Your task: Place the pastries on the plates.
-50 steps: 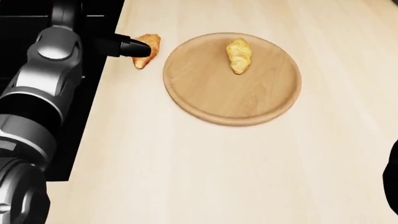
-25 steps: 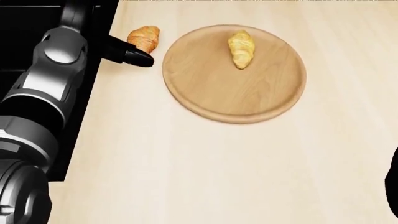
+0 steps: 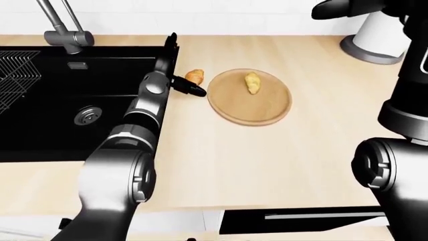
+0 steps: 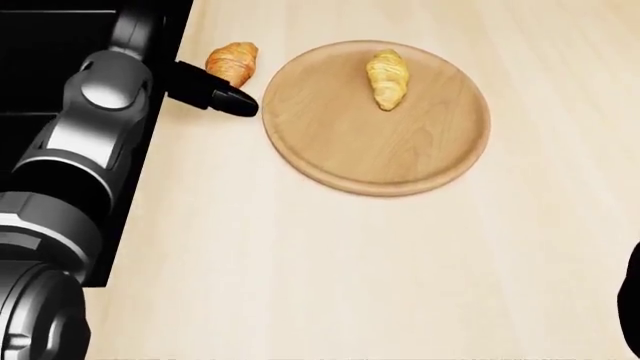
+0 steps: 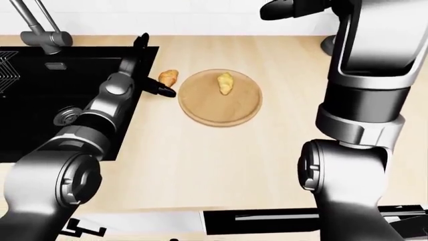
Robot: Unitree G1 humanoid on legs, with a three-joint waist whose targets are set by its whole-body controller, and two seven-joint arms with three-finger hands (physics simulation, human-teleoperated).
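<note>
Orange croissant (image 4: 233, 62) lies on the pale surface (image 4: 330, 270) just left of the wooden plate (image 4: 400, 161), off it. Left robot hand (image 4: 222, 97) beside it, one dark finger pointing at the plate, holding nothing; finger spread unclear. Looks light, flaky, crushable: grip softly across the thick middle. Yellow croissant (image 4: 386, 78) already plated. Right robot hand (image 3: 347, 7) raised top right, state unclear.

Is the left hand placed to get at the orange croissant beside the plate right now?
Probably yes. The left hand sits beside the orange croissant on the counter, a black fingertip just below it in the head view, nothing between them. The wooden plate lies clear to the right.
</note>
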